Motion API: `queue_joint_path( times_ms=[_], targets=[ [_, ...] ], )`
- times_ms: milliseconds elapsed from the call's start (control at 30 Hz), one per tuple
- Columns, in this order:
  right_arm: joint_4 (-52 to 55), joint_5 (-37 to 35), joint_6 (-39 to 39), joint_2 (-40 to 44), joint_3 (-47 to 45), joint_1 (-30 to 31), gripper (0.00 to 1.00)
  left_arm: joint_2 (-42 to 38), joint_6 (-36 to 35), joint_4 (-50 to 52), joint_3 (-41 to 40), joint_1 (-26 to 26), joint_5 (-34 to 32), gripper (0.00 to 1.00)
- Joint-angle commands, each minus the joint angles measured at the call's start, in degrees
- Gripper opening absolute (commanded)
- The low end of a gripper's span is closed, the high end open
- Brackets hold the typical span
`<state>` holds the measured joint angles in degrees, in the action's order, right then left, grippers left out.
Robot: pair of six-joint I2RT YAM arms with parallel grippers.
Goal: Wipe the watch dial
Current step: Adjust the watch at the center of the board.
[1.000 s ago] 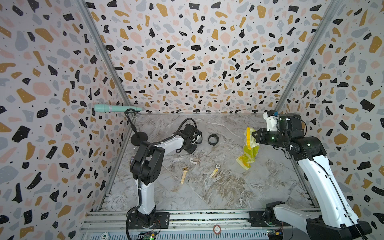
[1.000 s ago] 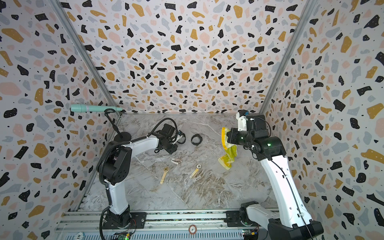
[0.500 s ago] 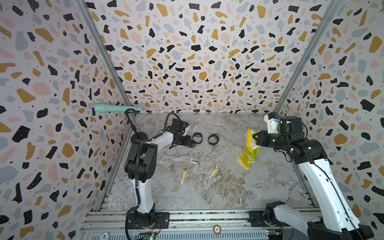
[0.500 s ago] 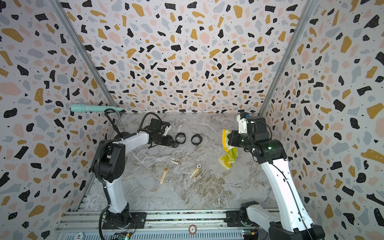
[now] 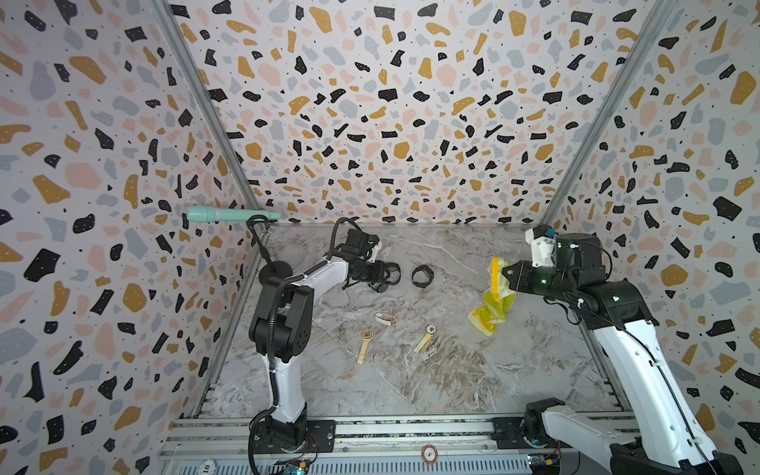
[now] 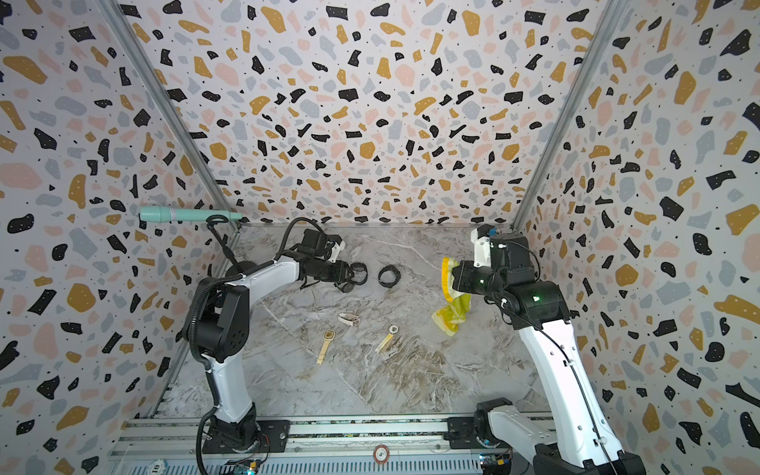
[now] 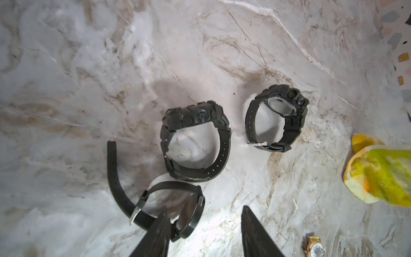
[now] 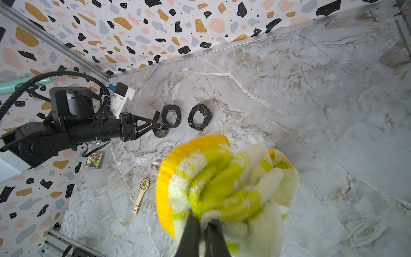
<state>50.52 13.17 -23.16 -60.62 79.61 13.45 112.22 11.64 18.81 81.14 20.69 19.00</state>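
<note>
A slim black watch (image 7: 189, 219) with a round dark dial lies on its side on the marble floor (image 5: 411, 382). My left gripper (image 7: 204, 209) is open around it. One finger (image 7: 160, 235) lies against its strap, and the other stands well clear. In both top views that gripper (image 5: 384, 279) (image 6: 349, 276) reaches in low from the left. My right gripper (image 8: 203, 219) is shut on a yellow-green cloth (image 8: 222, 184), which hangs bunched above the floor on the right (image 5: 493, 306) (image 6: 452, 308).
Two chunky black watches (image 7: 195, 144) (image 7: 277, 118) stand just beyond the slim one. Two gold watches (image 5: 365, 337) (image 5: 427, 333) and a pale strap (image 5: 386, 318) lie mid-floor. A teal pen-like tool (image 5: 222, 214) sits on a stand at the left wall. A coloured card (image 8: 94, 160) lies under my left arm.
My left arm has changed pose, its elbow swinging left and back, while its gripper stayed by the black watches. The right arm with the cloth has barely shifted.
</note>
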Motion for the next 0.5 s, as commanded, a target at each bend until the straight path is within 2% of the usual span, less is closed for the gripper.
queue_joint_path(
  times_ms=[0,267,467],
  targets=[
    [-1.25,-0.34,-0.57,1.03,0.22,-0.09,0.00,1.20,0.32,2.34,1.34,1.26,-1.80,0.50],
    [-0.45,-0.59,-0.49,0.55,1.14,-0.17,0.00,3.83,2.42,4.67,2.79,2.41,-6.83,0.50],
    [0.23,-0.77,-0.36,0.44,1.67,-0.14,0.00,4.28,3.65,3.67,3.56,2.46,-8.01,0.50]
  ],
)
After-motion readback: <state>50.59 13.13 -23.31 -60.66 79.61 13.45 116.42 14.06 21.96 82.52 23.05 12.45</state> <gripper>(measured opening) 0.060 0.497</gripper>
